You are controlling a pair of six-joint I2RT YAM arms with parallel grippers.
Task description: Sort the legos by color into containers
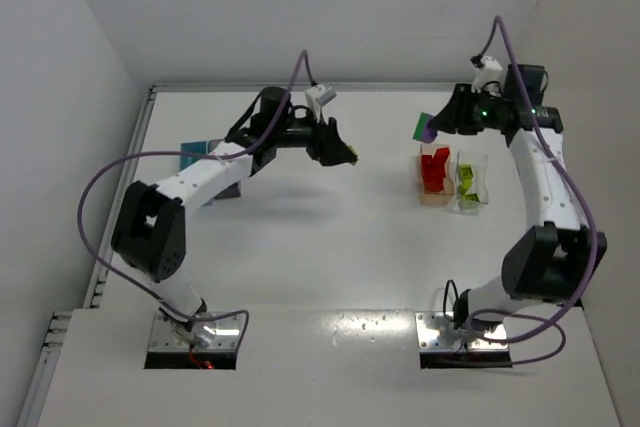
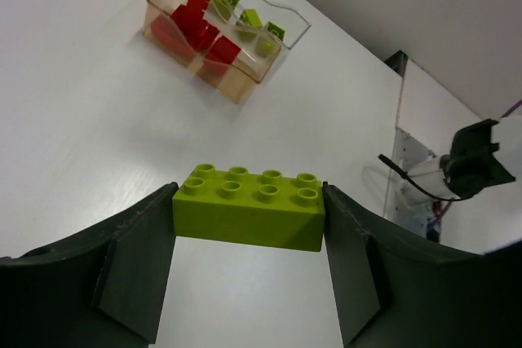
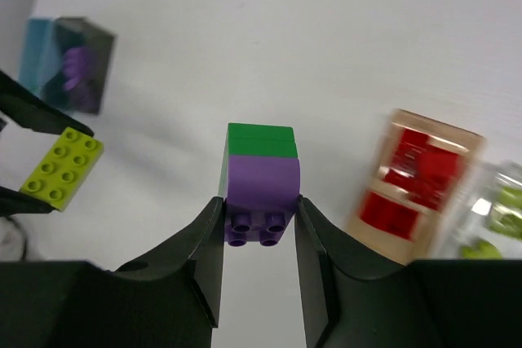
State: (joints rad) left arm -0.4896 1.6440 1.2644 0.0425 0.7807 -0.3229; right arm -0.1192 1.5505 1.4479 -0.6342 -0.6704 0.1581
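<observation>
My left gripper [image 2: 249,219] is shut on a lime-green lego [image 2: 249,209], gripped at both ends and held above the table's middle [image 1: 348,155]. My right gripper [image 3: 259,219] is shut on a purple lego [image 3: 261,185] with a green lego [image 3: 259,140] stuck to it, raised at the back right [image 1: 425,127]. The peach container [image 1: 435,199] holds red legos and the clear container [image 1: 474,207] beside it holds lime ones. Partly hidden behind the left arm are the light blue container [image 1: 195,152] and the dark grey container [image 1: 232,190]. In the right wrist view the grey container [image 3: 96,46] has purple legos inside.
White walls close the table at the back and on both sides. The two arm bases [image 1: 195,332] [image 1: 465,332] are bolted at the near edge, with purple cables looping from them.
</observation>
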